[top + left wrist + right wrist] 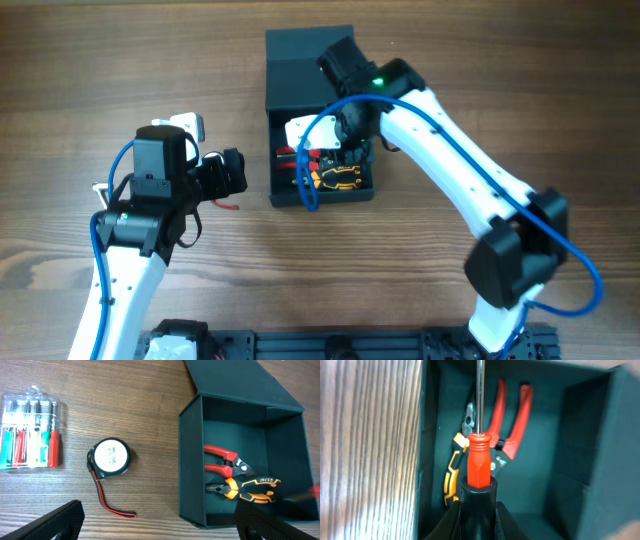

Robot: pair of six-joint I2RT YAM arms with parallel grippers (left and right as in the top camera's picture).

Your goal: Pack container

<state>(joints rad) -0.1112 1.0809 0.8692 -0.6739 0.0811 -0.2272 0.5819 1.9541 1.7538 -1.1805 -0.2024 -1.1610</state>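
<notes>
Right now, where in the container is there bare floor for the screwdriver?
Free: the container floor strip between the red cutters and the lid-side wall. Crowded: the opposite wall, where orange pliers lie beside the cutters, and where the right pincer holds the screwdriver.

The right gripper clamps the red screwdriver, its shaft over the open container. Red-handled cutters and orange-black pliers lie inside.
</notes>
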